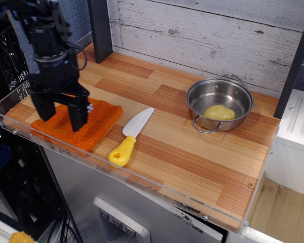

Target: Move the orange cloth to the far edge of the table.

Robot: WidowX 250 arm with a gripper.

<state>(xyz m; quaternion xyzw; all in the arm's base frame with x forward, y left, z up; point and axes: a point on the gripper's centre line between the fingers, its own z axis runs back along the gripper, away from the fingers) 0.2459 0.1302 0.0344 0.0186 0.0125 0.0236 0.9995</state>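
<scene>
The orange cloth [99, 120] lies flat at the near left end of the striped wood table [192, 157], next to the clear acrylic rim. My gripper [61, 117] hangs over the cloth's middle, fingers pointing down and spread apart, with the cloth showing between them. The fingertips are close to or touching the cloth; I cannot tell which. The arm hides part of the cloth's far side.
A white knife with a yellow handle [130, 137] lies just right of the cloth. A steel pot [220, 105] holding a yellow item [219, 112] stands at the back right. A dark post [100, 28] stands at the far left, a whitewashed plank wall behind.
</scene>
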